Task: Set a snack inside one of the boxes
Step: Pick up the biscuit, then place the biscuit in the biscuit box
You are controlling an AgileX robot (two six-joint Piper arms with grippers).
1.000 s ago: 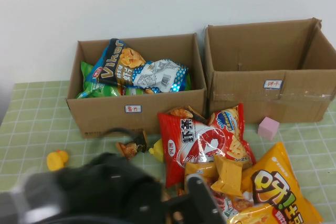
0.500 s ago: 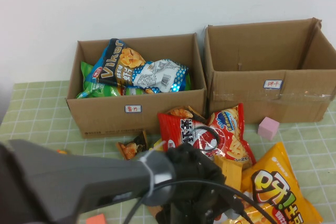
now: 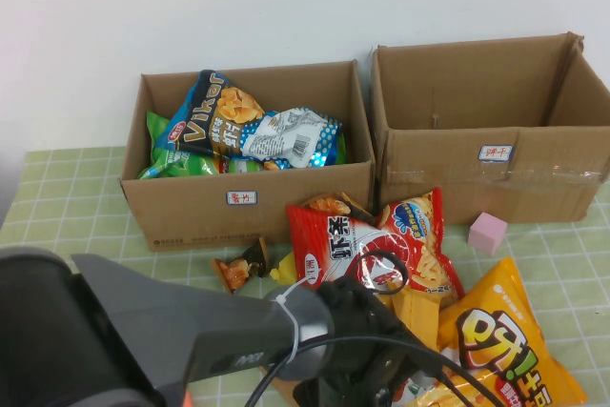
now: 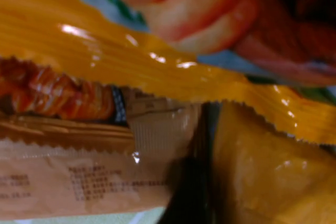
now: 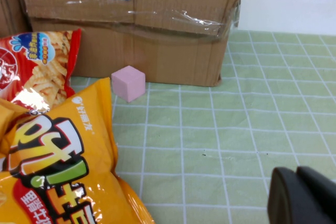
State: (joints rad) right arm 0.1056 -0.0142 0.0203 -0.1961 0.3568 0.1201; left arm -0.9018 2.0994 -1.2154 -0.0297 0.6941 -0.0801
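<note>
Snack packet [image 3: 240, 270]: small, light and crinkly, on the table just in front of the left box [image 3: 191, 207].

The left gripper [image 3: 379, 380] is down in the near pile of chip bags and the right gripper [image 5: 302, 196] is over the green cloth. I cannot tell how the left claw stands, and the right claw is shut on nothing. The soft, slippery packet looks best pinched across its middle.
</note>
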